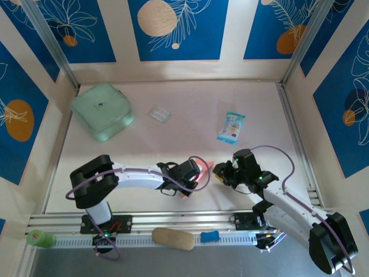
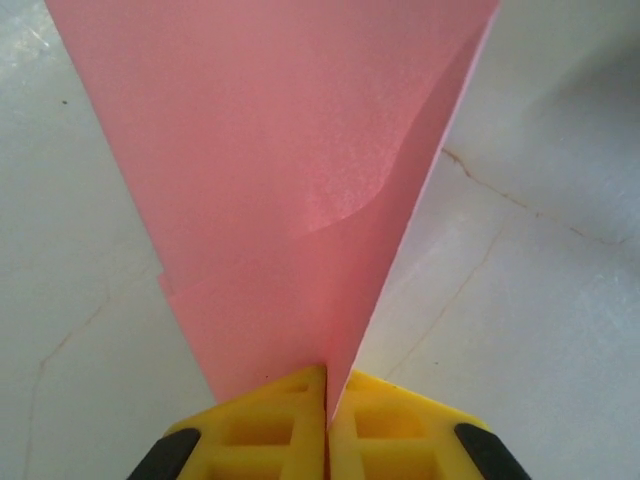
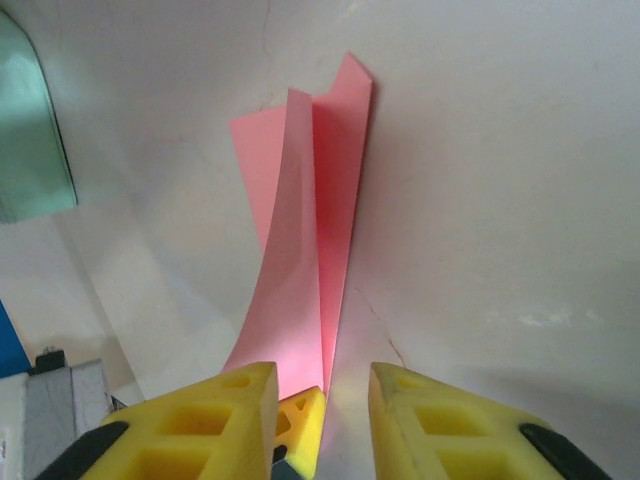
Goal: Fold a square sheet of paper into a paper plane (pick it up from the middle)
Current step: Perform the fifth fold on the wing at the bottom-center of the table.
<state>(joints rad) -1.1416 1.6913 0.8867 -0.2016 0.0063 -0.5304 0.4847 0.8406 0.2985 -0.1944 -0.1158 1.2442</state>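
Fingers (image 2: pixel 262 428) of the left gripper (image 2: pixel 326 388) are pressed together on the square sheet of paper (image 2: pixel 290 170). They pinch it at the narrow end where its doubled layers meet, and the pink sheet fans out wide from that pinch. The right gripper (image 3: pixel 322 400) has its fingers (image 3: pixel 215 420) apart, still short of the sheet with nothing between them; a clear gap shows beside its right finger. From above, the sheet (image 1: pixel 203 168) sits between the two grippers over the table (image 1: pixel 173 138), near the middle of its near edge. Whether its lower edge touches the tabletop I cannot tell.

The step looks like a fold being set, with one gripper anchoring and the other about to take hold. To do it well, the left pinch must be firm so the layers do not slide. The right should close only once both layers lie flat between its pads, since one layer bows outward and could crumple or be missed. A third yellow tip, probably the left gripper's, sits just beside the right gripper's left finger, so closing slowly would avoid a knock. Thin paper will likely tear if the two pull apart.
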